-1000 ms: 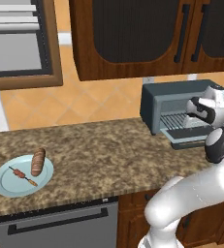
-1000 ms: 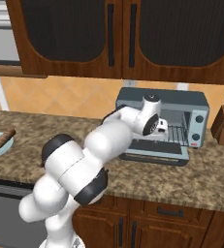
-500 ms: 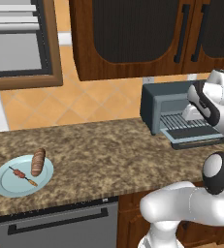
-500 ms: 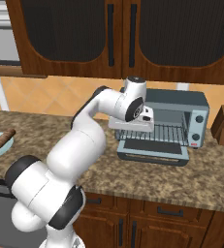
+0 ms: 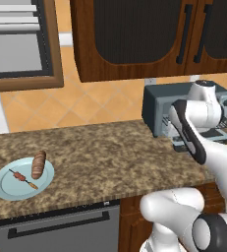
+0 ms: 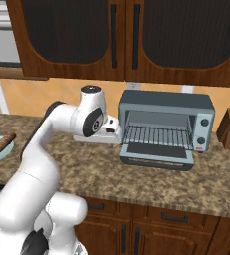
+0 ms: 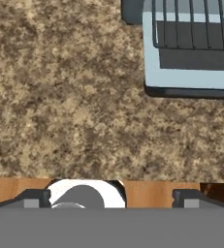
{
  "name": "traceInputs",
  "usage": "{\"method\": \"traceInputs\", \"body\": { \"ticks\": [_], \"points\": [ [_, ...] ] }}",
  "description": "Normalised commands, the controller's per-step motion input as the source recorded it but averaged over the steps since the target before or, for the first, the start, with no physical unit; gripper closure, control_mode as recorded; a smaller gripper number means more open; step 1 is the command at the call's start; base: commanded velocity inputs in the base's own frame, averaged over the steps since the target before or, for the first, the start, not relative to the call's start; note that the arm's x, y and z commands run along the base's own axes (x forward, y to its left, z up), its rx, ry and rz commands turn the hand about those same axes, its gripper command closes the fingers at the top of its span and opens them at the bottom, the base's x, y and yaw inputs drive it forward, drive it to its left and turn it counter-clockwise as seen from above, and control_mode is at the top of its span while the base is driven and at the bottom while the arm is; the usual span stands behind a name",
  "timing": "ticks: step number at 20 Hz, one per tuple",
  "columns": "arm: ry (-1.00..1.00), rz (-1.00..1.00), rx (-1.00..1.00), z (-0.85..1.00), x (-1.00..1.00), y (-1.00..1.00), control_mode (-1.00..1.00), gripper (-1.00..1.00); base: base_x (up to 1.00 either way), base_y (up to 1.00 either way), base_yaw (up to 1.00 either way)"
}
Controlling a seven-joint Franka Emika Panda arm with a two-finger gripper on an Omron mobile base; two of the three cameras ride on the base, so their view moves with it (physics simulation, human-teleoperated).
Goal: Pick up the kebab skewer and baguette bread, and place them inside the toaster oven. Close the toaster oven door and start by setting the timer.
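1. Currently the claw [image 7: 108, 196] stands wide and holds nothing; it has swung away from the toaster oven [image 6: 165, 128] toward the table's [image 5: 110, 157] left end.
2. The toaster oven door [image 6: 157, 154] lies dropped open.
3. The kebab skewer [image 5: 20, 177] and baguette bread [image 5: 38, 164] rest on the plate [image 5: 7, 189] near the table's front left corner, not yet picked up.

Your two base cameras look forward and down from behind the arm, left and right, sharing the counter [image 5: 100, 152] and toaster oven [image 6: 166, 127]. Your hand camera hangs close over the counter, looking straight down, oven door [image 7: 191, 72] just beyond the gripper [image 7: 108, 197].
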Motion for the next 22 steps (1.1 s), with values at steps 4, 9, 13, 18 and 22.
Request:
{"method": "traceInputs", "body": {
  "ticks": [4, 9, 13, 18, 22],
  "points": [
    [-0.06, -0.14, -0.03, 0.00, -0.09, 1.00, -1.00, -1.00, 0.00, 0.00, 0.00],
    [-0.03, -0.15, 0.00, 0.00, 0.00, 1.00, -1.00, -1.00, 0.00, 0.00, 0.00],
    [0.00, -0.22, 0.00, 0.00, 0.00, 1.00, -1.00, -1.00, 0.00, 0.00, 0.00],
    [0.01, -0.25, 0.00, 0.00, 0.06, 1.00, -1.00, -1.00, 0.00, 0.00, 0.00],
    [0.08, -0.01, 0.08, -0.01, 0.21, 1.00, -1.00, -1.00, 0.00, 0.00, 0.00]
  ]
}}
